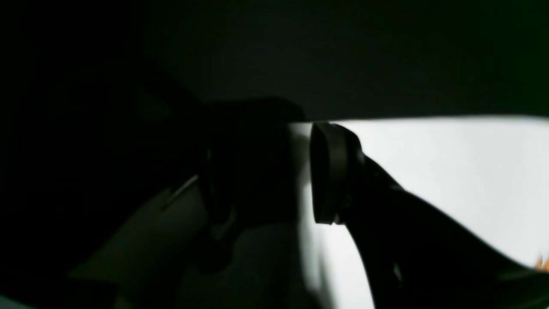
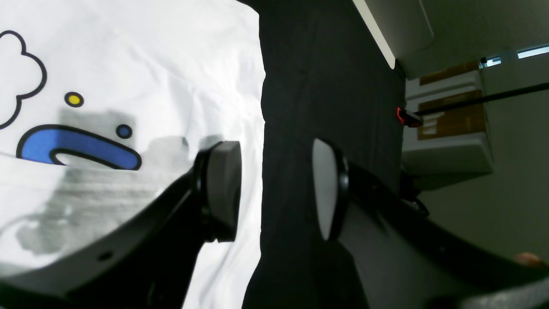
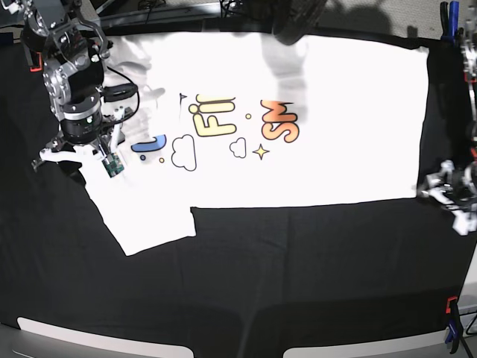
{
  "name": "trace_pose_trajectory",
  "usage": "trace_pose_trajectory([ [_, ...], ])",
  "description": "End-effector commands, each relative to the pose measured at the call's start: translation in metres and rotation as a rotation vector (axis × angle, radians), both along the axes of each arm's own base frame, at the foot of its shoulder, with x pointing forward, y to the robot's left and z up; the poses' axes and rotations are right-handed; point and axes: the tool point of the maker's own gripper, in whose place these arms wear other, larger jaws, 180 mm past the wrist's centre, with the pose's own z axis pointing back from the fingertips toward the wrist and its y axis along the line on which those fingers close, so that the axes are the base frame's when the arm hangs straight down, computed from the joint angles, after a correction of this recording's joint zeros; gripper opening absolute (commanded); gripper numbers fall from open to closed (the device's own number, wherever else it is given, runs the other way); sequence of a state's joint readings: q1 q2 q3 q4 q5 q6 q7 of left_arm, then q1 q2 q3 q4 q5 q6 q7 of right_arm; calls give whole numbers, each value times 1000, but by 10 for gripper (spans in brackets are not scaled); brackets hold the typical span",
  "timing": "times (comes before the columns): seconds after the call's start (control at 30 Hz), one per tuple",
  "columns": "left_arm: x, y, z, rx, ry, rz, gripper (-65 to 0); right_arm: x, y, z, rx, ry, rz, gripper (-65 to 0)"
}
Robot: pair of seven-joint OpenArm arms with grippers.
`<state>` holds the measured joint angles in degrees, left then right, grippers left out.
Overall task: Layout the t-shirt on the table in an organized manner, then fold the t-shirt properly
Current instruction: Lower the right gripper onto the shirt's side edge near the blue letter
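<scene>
Over the desk [image 3: 298, 276] edge of the shirt, my right pincer [image 2: 276, 189] hangs open, one pad above white cloth, the other above black. My left pincer [image 1: 300, 171] is open too at the hem, nothing between its pads. The t-shirt [image 3: 335, 164] lies print-up, long axis across the base view, collar toward my right arm. I'd pinch both ends level, then fold without dragging wrinkles.

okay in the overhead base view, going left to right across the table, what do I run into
Right gripper → blue print → yellow lettering → yellow star → orange lettering → t-shirt hem → left gripper.
</scene>
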<state>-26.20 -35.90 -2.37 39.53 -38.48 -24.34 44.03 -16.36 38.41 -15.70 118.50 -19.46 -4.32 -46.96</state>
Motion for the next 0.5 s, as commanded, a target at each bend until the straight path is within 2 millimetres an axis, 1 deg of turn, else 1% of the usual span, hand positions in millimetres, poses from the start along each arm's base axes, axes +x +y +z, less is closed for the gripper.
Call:
trace_pose_trajectory([
  [0.0,14,9,17,7,-58,30,-390,6,-2,14,-18,-49,9,-385],
  [0.03,10,8,13,5,-48,31,-390,6,-2,14,-18,-49,9,-385],
  [0.1,3,-2,3,-24,-31,26,-390,6,-3,13,-19,-46,5,-385],
  [0.2,-7,-27,-15,-84,8,3,-390,6,-3,13,-19,-44,4,-385],
  [0.3,-14,-52,-25,-129,43,-49,-390,6,-3,13,-20,-44,4,-385],
  [0.4,-15,-65,-26,-175,62,-58,-390,6,-3,13,-20,-44,4,-385],
  [0.47,-15,-68,-23,-199,66,-58,-390,6,-3,13,-20,-45,3,-385],
])
